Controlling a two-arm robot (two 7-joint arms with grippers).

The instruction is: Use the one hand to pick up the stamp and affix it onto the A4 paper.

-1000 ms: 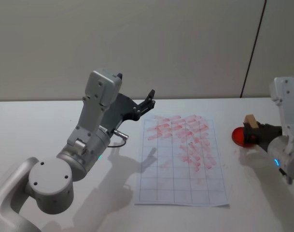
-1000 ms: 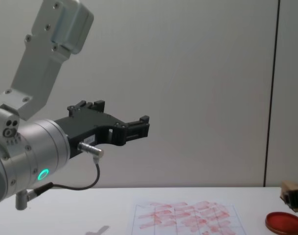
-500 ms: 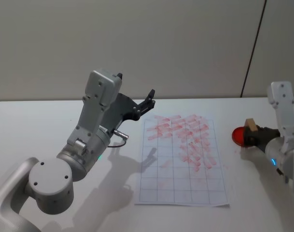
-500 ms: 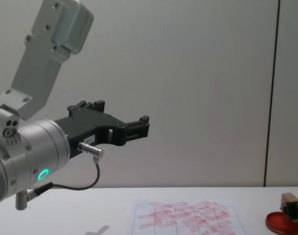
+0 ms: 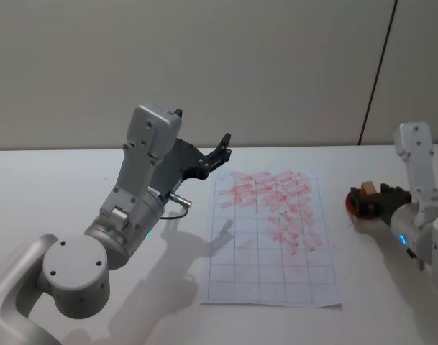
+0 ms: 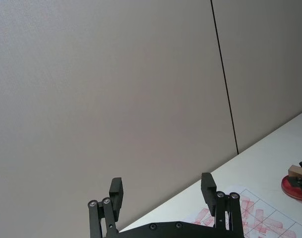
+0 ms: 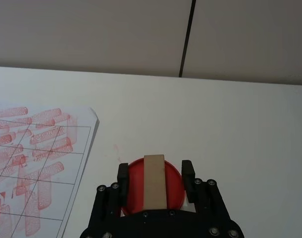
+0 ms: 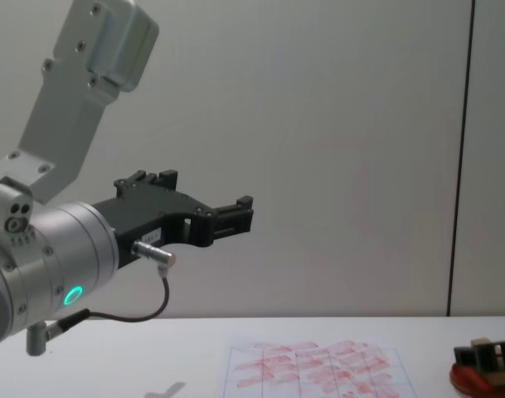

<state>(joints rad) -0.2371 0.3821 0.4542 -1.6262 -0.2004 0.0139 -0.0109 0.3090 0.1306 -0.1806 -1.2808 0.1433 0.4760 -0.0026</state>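
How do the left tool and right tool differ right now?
The left tool is raised above the table with nothing between its open fingers; the right tool is low on the table's right side, opening around the stamp. The left sits beside the A4 paper; the right has the stamp between its fingers, on the red ink pad. Both are black, two-fingered.
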